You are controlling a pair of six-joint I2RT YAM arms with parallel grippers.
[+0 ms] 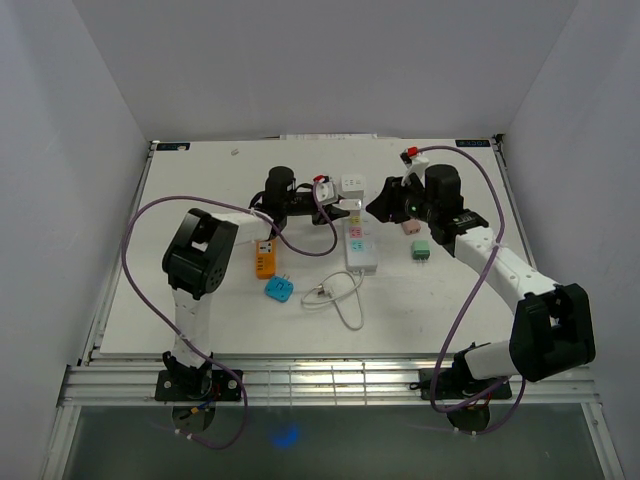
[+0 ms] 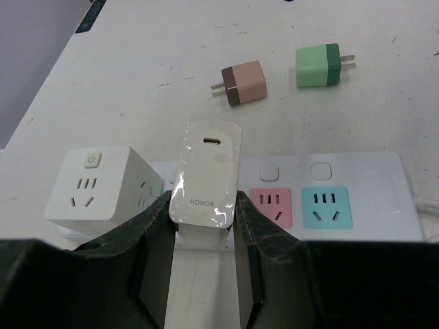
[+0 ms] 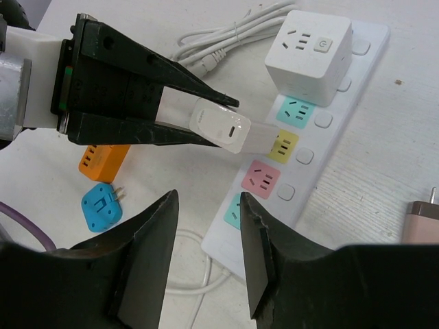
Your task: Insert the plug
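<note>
My left gripper is shut on a white HONOR charger plug, with a finger on each side of it. In the right wrist view the plug stands upright, and its lower end meets the yellow socket of the white power strip. The prongs are hidden. The strip lies mid-table, with the left gripper at its left side. My right gripper hovers open and empty to the right of the strip's far end.
A white cube adapter sits on the strip's far end. Pink and cyan sockets are bare. A brown-pink plug and a green plug lie right of the strip. Orange and blue adapters and the white cable lie left.
</note>
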